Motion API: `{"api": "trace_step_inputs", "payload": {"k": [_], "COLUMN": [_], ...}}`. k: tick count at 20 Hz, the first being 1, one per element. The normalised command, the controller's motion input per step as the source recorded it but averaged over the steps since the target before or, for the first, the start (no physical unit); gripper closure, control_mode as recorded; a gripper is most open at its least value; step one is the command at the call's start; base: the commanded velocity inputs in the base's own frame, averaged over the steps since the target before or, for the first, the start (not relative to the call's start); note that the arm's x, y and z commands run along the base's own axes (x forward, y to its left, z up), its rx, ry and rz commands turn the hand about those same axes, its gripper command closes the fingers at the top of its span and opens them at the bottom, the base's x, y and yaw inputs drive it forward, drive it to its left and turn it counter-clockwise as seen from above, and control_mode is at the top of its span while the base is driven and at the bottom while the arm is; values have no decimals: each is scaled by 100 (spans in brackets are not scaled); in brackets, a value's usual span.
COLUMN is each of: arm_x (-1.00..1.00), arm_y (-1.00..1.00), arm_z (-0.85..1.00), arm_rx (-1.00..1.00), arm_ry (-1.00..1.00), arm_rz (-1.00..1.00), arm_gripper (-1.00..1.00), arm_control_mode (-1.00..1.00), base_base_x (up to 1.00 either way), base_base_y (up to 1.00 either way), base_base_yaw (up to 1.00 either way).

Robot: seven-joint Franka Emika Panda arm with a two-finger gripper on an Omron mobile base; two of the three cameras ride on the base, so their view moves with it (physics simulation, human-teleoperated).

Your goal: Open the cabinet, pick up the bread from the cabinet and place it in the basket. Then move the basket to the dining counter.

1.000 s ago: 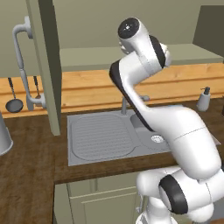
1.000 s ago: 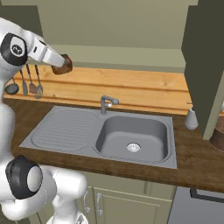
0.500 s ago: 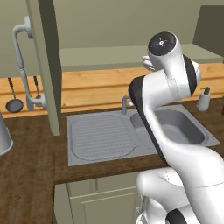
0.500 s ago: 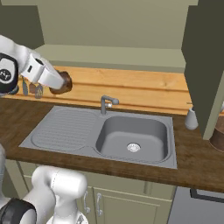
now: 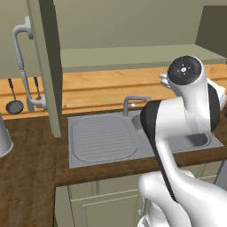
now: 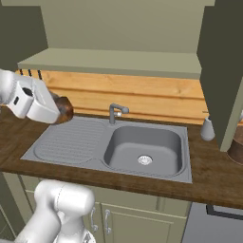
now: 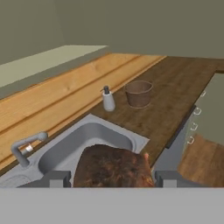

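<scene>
My gripper (image 7: 111, 177) is shut on the bread (image 7: 113, 168), a dark brown crusty loaf held between the two fingers (image 7: 54, 178) above the sink. From the right base view the bread (image 6: 63, 108) sticks out of the white hand over the drainboard's far left corner. The basket (image 7: 138, 93), small, round and brown, stands on the worktop beyond the sink, to the right of the soap bottle; its edge (image 6: 236, 142) peeks from behind the cabinet door (image 6: 223, 66). The cabinet's other sage-green door (image 5: 46, 66) hangs open at the left. The dining counter is out of view.
A grey sink (image 6: 142, 147) with drainboard and faucet (image 6: 115, 112) is set in the dark wood worktop (image 6: 209, 175). A soap bottle (image 7: 107, 99) stands at the sink's right end. Ladles (image 5: 14, 105) hang on the wooden backsplash, and a grey pot (image 5: 2, 137) sits at the far left.
The arm has swung to the right and the hand has come down with the bread, to a lower point still well above the drainboard.
</scene>
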Motion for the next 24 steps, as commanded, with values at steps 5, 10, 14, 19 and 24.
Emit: {"api": "trace_step_inputs", "payload": {"k": [5, 10, 14, 19, 24], "arm_x": [-38, -7, 0, -5, -16], "arm_y": [16, 0, 0, 0, 0], "arm_z": [-27, -22, 0, 0, 0], "arm_rx": [0, 0, 0, 0, 0], "arm_ry": [1, 1, 0, 0, 0], "arm_rz": [0, 0, 0, 0, 0], "arm_gripper": [100, 100, 100, 100, 100], "arm_control_mode": [-100, -100, -100, -100, 100], "base_base_x": [0, 0, 0, 0, -36], "base_base_y": [0, 0, 0, 0, -3], "base_base_yaw": [0, 0, 0, 0, -1]}}
